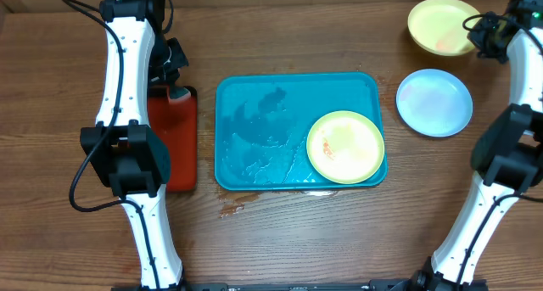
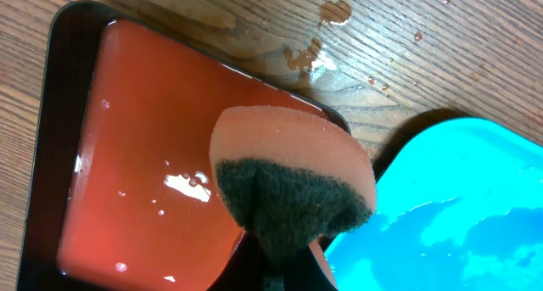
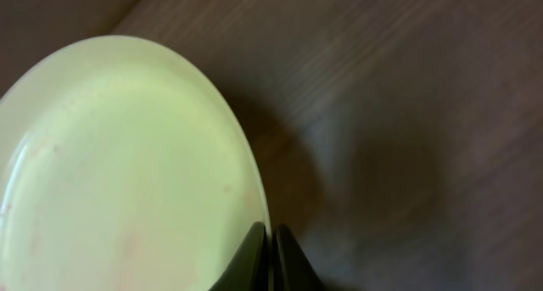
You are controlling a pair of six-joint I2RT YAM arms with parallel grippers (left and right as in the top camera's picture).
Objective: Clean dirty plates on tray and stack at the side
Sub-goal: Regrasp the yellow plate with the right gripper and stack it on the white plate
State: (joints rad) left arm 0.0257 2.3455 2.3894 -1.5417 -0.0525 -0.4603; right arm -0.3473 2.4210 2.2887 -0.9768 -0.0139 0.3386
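The teal tray point(image 1: 254, 130) lies wet in the middle of the table; its corner shows in the left wrist view point(image 2: 450, 206). A yellow-green plate point(image 1: 345, 147) with orange smears sits in its right end. A light blue plate point(image 1: 434, 103) lies on the table to the right of the tray. My right gripper point(image 1: 477, 28) point(image 3: 270, 240) is shut on the rim of a second yellow-green plate point(image 1: 439, 24) point(image 3: 119, 172) at the far right corner. My left gripper point(image 1: 174, 79) point(image 2: 284, 270) is shut on a sponge point(image 2: 293, 168), orange with a dark green pad, over the red tray.
A red tray with a black rim point(image 1: 174, 147) point(image 2: 144, 155) lies left of the teal tray and holds a film of liquid. Drops and small puddles point(image 2: 310, 53) wet the wood between the trays and in front of the teal tray point(image 1: 233, 208).
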